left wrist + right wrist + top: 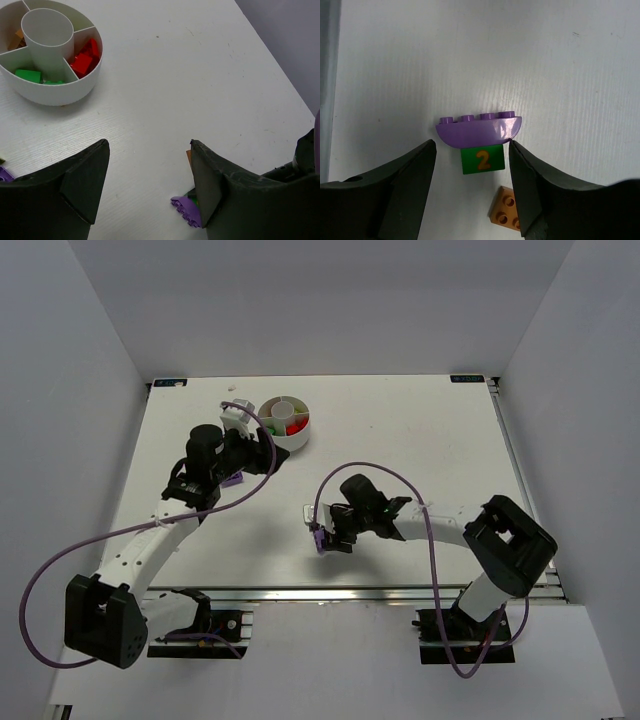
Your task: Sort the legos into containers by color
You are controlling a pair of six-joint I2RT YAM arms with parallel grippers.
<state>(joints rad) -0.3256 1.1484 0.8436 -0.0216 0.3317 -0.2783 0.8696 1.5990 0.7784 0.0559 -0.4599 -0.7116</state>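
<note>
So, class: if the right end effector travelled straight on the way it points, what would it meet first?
Most likely the purple brick, with the green brick marked 2 against it, both framed between its open fingers; which comes first is unclear.

left gripper (148,147) jaws spread wide, tilted forward-down; right gripper (471,145) jaws spread wide, pointing down

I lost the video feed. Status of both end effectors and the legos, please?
Left end effector open, empty. Right end effector open, straddling green brick touching purple brick. Orange brick close beside.
</note>
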